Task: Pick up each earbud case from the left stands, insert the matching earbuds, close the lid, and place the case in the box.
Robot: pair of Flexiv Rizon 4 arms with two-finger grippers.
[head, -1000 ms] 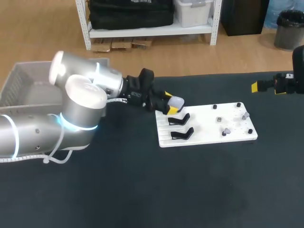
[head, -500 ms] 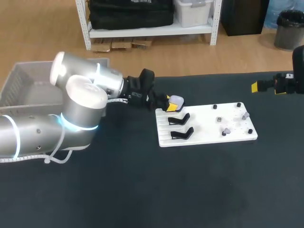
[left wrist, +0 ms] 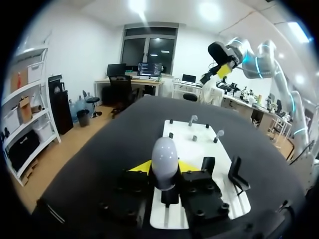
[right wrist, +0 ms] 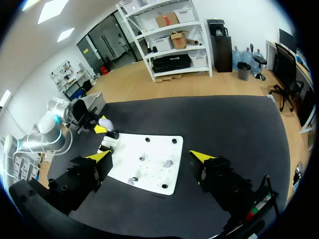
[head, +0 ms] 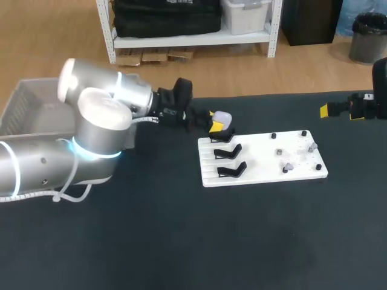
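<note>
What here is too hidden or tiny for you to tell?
- Box contents: head view, covered by the left arm and cut by the edge.
- Earbuds: head view, too small to tell apart.
- Case lid seam: left wrist view, seen end-on, sides covered by the left gripper.

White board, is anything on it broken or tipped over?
No, nothing stands out. The white board lies flat on the table, the black stands sit in a row, the earbuds rest on it, and the left gripper holds the earbud case.
</note>
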